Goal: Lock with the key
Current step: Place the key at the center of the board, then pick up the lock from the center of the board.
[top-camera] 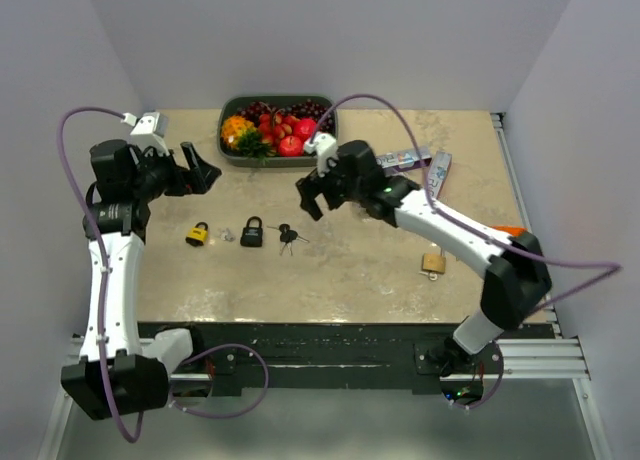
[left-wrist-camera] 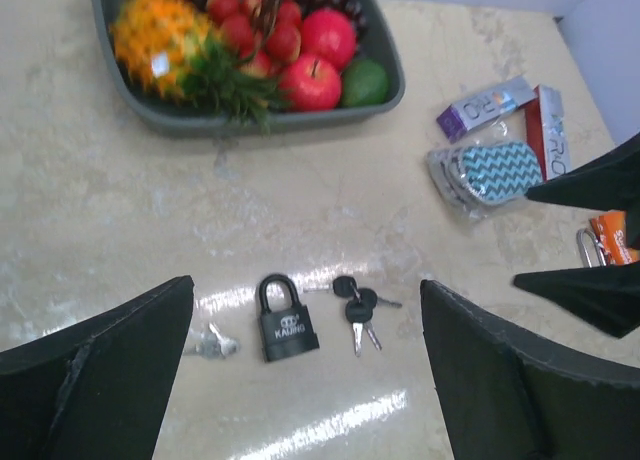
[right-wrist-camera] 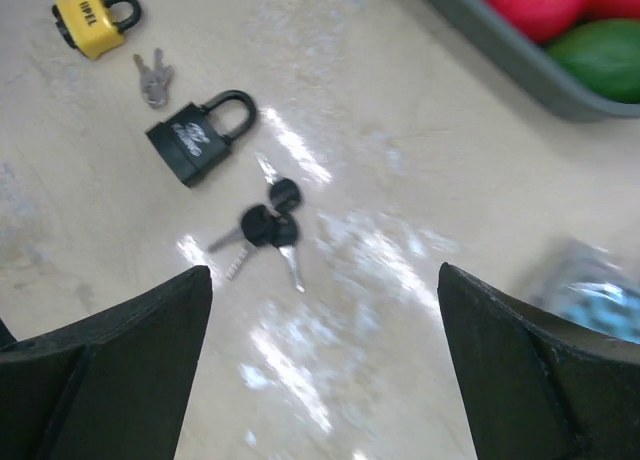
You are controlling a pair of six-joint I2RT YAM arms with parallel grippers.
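A black padlock point(top-camera: 252, 232) lies on the table, also in the left wrist view point(left-wrist-camera: 287, 319) and the right wrist view point(right-wrist-camera: 199, 139). A bunch of black-headed keys point(top-camera: 287, 236) lies just right of it point(left-wrist-camera: 357, 303) point(right-wrist-camera: 263, 227). A yellow padlock point(top-camera: 198, 234) point(right-wrist-camera: 94, 20) lies to the left, with small silver keys point(top-camera: 226, 235) point(left-wrist-camera: 212, 343) point(right-wrist-camera: 154, 79) between the two locks. My left gripper point(top-camera: 198, 167) is open and empty above the table's left. My right gripper point(top-camera: 310, 193) is open and empty, above and right of the black keys.
A grey tray of fruit point(top-camera: 327, 108) stands at the back centre. Packets point(top-camera: 408, 159) and a patterned pouch point(left-wrist-camera: 491, 172) lie at the back right. A brass padlock point(top-camera: 433, 263) lies at the right, near an orange object point(top-camera: 508, 231).
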